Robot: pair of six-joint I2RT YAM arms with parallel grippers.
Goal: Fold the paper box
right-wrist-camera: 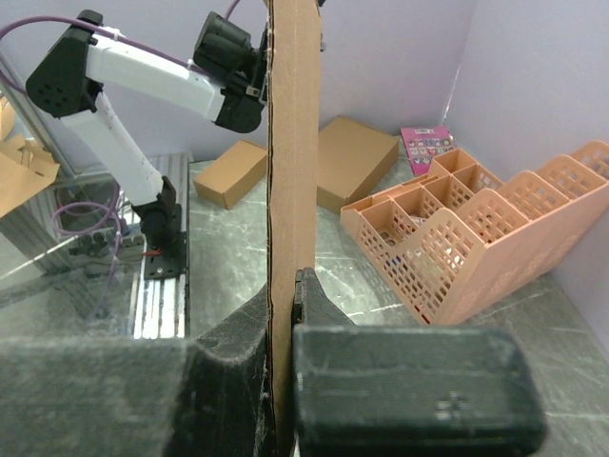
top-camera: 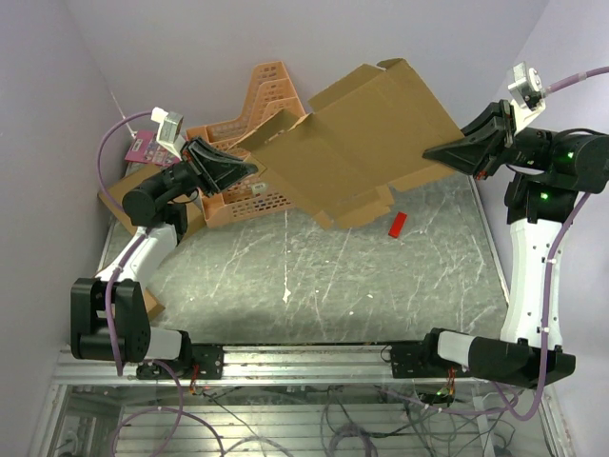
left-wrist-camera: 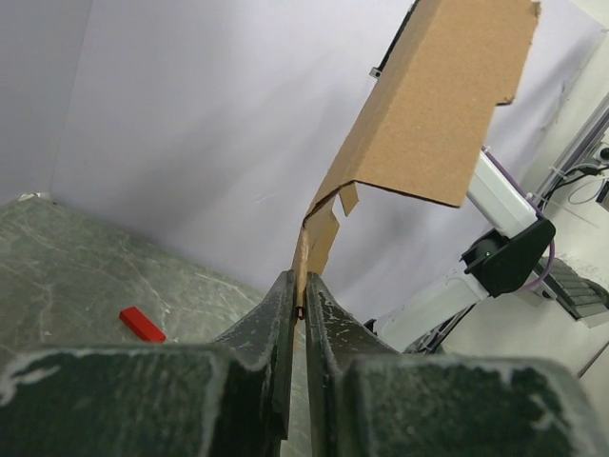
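Both jaws pinch shut on edges of the paper box (top-camera: 352,143); uneven pulling might tear it

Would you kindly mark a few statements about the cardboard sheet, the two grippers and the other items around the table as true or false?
1. The left gripper and the right gripper are both shut on the brown die-cut cardboard sheet. True.
2. The sheet lies flat on the grey table. False: it is held up in the air between the arms.
3. The small red block lies on the table. True.
4. The orange plastic tiered basket stands beside the right arm. False: it stands at the far left, by the left arm.
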